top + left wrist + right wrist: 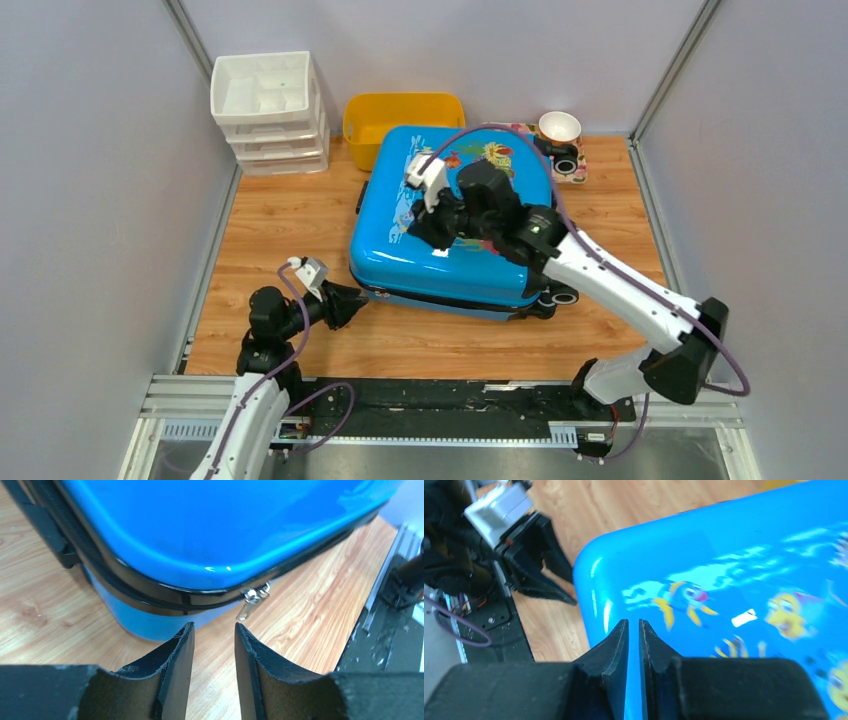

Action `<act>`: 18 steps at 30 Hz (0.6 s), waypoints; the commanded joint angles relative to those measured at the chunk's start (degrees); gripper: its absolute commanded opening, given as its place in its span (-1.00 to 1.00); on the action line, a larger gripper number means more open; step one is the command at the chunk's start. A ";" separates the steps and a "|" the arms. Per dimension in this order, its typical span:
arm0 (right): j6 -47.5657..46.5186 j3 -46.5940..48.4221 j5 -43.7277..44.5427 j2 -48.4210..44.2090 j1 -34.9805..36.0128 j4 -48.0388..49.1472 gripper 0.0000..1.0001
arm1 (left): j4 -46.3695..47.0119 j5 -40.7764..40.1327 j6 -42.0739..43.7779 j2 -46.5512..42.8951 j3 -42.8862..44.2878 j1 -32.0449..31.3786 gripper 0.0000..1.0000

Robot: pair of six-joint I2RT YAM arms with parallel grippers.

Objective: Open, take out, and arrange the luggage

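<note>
The luggage [395, 250], a glossy blue suitcase with a fish print, lies flat and closed on the wooden table. My left gripper [362, 297] is low at its front left corner. In the left wrist view the gripper [214, 625] is open and empty. A silver zipper pull [249, 604] hangs from the black zipper seam just past the right fingertip, under the blue shell [200, 530]. My right gripper [428, 232] is over the lid's left part. In the right wrist view it [634, 621] is nearly closed with nothing between the jaws, just above the printed lid [724, 580].
A yellow tub [400, 112] stands behind the suitcase. A white drawer unit [268, 110] is at the back left. A cup [559, 127] and a black object [566, 160] sit at the back right. The left arm [524, 545] shows in the right wrist view.
</note>
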 commanded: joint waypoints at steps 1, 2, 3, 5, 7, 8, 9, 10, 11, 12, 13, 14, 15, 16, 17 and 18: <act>4.49 -2.33 2.79 -7.07 -5.92 0.39 -0.64 | -6.00 -4.02 11.29 -4.21 0.11 -5.78 -0.13; 5.98 -3.56 2.98 -7.61 -7.51 -0.14 -0.62 | -7.14 -5.87 12.10 -4.74 0.38 -7.11 -0.14; 6.60 -3.92 2.80 -8.05 -9.18 -0.41 -0.60 | -9.33 -7.89 12.63 -5.27 0.38 -8.34 -0.14; 8.61 -5.32 2.80 -9.19 -13.41 -1.46 -0.59 | -9.97 -10.81 13.60 -4.32 0.99 -11.51 -0.14; 9.24 -6.38 2.28 -9.81 -16.65 -1.64 -0.59 | -10.32 -11.42 12.03 -1.78 1.78 -13.70 -0.14; 9.33 -6.90 2.28 -10.42 -17.37 -1.81 -0.59 | -9.71 -12.30 11.67 -1.07 1.87 -16.76 -0.14; 9.25 -7.43 2.28 -10.51 -17.98 -1.90 -0.59 | -9.18 -13.96 11.49 -0.54 1.87 -19.05 -0.14; 9.25 -7.61 2.28 -10.77 -18.68 -2.16 -0.59 | -8.83 -18.59 11.92 0.25 1.87 -21.25 -0.15; 9.16 -7.96 2.19 -10.95 -18.87 -2.34 -0.59 | -7.87 -20.98 12.10 0.70 1.87 -25.36 -0.14; 9.24 -8.31 2.27 -11.21 -19.13 -2.43 -0.59 | -7.86 -23.18 12.10 1.22 1.96 -27.06 -0.14; 9.33 -8.49 1.93 -11.22 -19.48 -2.69 -0.59 | -7.86 -27.64 11.50 2.53 2.48 -28.38 -0.14; 9.33 -8.66 1.84 -11.39 -19.48 -2.78 -0.59 | -5.95 -29.69 11.05 3.07 2.84 -29.87 -0.14; 9.33 -8.75 1.84 -11.57 -19.74 -2.96 -0.59 | -5.66 -31.62 10.96 3.77 3.19 -31.98 -0.13; 9.68 -9.10 1.75 -11.65 -19.92 -2.96 -0.59 | -5.49 -35.73 10.70 4.73 3.89 -33.04 -0.13; 9.68 -9.19 1.66 -11.74 -20.01 -2.87 -0.59 | -5.23 -37.78 10.52 5.18 4.24 -33.75 -0.13; 9.68 -9.28 1.57 -11.83 -20.10 -2.87 -0.59 | -5.14 -39.54 10.17 5.53 4.51 -34.97 -0.13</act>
